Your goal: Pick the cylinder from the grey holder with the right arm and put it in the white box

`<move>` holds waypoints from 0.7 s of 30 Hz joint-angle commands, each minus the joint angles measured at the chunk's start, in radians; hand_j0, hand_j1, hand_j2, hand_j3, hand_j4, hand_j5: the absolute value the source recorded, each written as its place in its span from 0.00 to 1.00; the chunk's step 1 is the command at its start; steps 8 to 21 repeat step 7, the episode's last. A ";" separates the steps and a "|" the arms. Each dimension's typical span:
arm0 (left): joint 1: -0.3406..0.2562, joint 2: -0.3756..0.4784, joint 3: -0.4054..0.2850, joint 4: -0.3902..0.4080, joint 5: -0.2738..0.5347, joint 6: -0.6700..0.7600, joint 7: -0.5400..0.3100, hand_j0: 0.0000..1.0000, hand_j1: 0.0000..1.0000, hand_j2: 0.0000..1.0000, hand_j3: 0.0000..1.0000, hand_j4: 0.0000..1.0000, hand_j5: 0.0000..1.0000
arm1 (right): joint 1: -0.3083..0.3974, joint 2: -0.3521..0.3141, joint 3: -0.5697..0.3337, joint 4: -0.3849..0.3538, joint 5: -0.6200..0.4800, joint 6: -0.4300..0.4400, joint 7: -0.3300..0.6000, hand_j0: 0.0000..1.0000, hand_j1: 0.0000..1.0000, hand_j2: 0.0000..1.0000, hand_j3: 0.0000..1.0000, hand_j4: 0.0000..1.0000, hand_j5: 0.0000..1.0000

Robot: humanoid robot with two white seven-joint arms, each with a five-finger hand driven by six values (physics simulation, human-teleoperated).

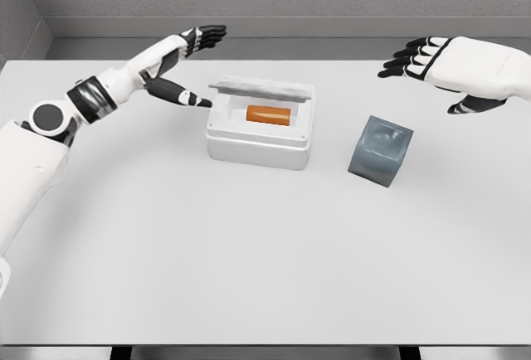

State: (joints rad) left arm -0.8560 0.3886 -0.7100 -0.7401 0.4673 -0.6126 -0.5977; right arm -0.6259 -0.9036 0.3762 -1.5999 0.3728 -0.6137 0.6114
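Half the cylinder [269, 115] hides inside the white box [260, 148].

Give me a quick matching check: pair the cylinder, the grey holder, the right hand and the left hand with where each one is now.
1. orange cylinder
2. grey holder
3. right hand
4. left hand

A. open, above the table's right rear
B. lying in the white box
C. open, left of the box
D. empty, right of the box

Pairs: 1-B, 2-D, 3-A, 4-C
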 commanded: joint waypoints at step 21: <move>0.015 0.030 0.004 0.100 0.002 0.002 -0.001 1.00 1.00 1.00 1.00 1.00 1.00 | 0.003 -0.001 0.001 0.000 -0.005 0.003 -0.001 1.00 1.00 1.00 1.00 1.00 1.00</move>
